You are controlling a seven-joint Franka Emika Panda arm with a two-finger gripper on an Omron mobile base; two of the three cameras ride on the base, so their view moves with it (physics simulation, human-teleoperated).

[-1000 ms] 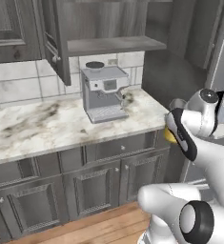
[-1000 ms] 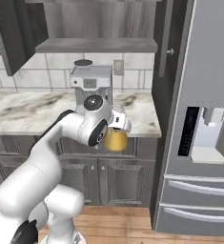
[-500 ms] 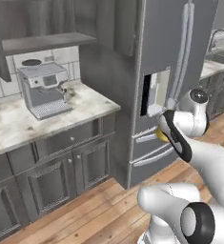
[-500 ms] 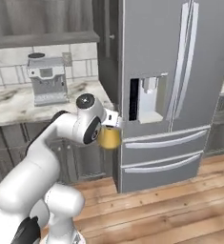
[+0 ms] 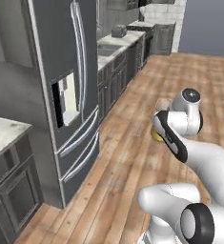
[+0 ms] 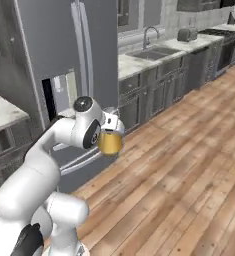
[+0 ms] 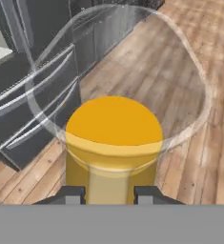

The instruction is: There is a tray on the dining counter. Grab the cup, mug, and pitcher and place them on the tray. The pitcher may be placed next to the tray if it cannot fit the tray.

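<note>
My gripper (image 7: 111,194) is shut on the pitcher (image 7: 113,143), a clear glass vessel with an amber-orange part between the fingers and a clear outline that bulges wide in front of the hand camera. Both dark fingertips (image 7: 73,194) press its narrow handle from either side. In the right base view the pitcher (image 6: 110,143) hangs in the air at the end of the bent arm, in front of the fridge, with the gripper (image 6: 112,131) on its top. A sliver of the pitcher (image 5: 156,136) peeks out behind the forearm in the left base view. The tray, cup, mug and dining counter are out of view.
A tall steel fridge (image 5: 66,95) stands to the left, close to the arm (image 6: 54,65). Beyond it runs a counter with a sink (image 6: 154,52) and a toaster (image 6: 187,34). Wooden floor (image 5: 170,81) stretches ahead and to the right. A marble counter corner (image 5: 1,133) sits at far left.
The whole picture has swung: the coffee machine counter has slid out to the left and the fridge and floor have come in, so the base has turned. The pitcher stays in the gripper.
</note>
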